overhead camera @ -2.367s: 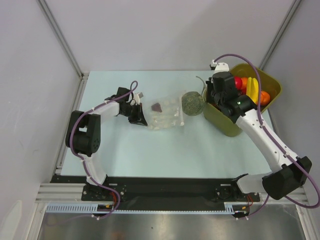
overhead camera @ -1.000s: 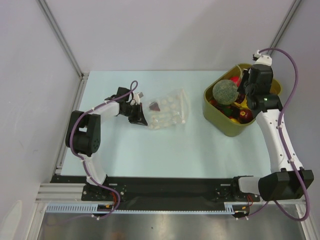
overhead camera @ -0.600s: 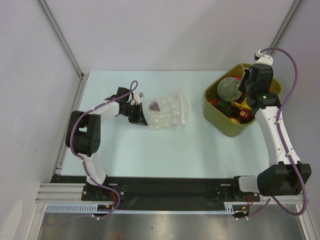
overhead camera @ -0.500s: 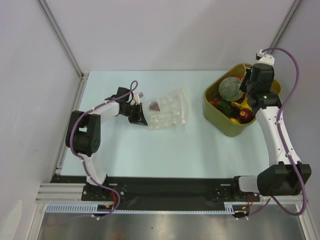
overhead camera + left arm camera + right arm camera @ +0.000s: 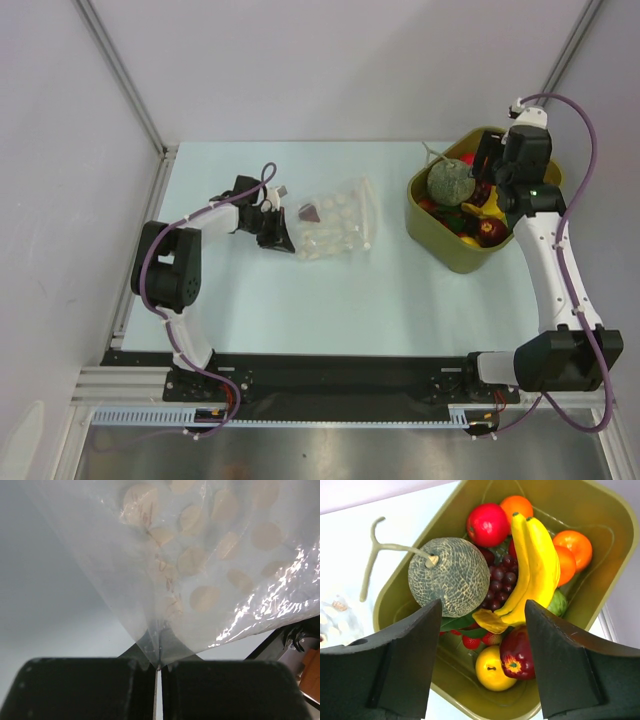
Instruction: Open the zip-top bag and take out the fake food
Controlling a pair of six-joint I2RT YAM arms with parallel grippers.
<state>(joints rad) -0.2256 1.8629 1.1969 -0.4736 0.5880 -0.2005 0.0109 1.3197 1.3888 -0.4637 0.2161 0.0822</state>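
Note:
The zip-top bag [image 5: 338,226] lies on the table, clear and crinkly, with a dark maroon piece [image 5: 311,212] inside near its left end. My left gripper [image 5: 273,229] is shut on the bag's left edge. The left wrist view shows that film [image 5: 200,570] pinched between the closed jaws [image 5: 159,666]. My right gripper [image 5: 479,177] hangs open over the olive tub [image 5: 452,256]. The grey-green melon [image 5: 449,576] lies free in the tub between and beyond the spread fingers [image 5: 405,660], beside a yellow banana [image 5: 536,562] and purple grapes [image 5: 499,575].
The tub [image 5: 485,700] also holds a red apple [image 5: 520,652], a yellow fruit [image 5: 492,669], oranges [image 5: 572,544] and strawberries. It stands at the table's right rear by the enclosure wall. The melon's beige stem [image 5: 372,555] sticks out over the tub's left rim.
My right gripper carried the melon from beside the bag to the tub, then opened; the melon now rests in the tub. The left arm and the bag have not moved.

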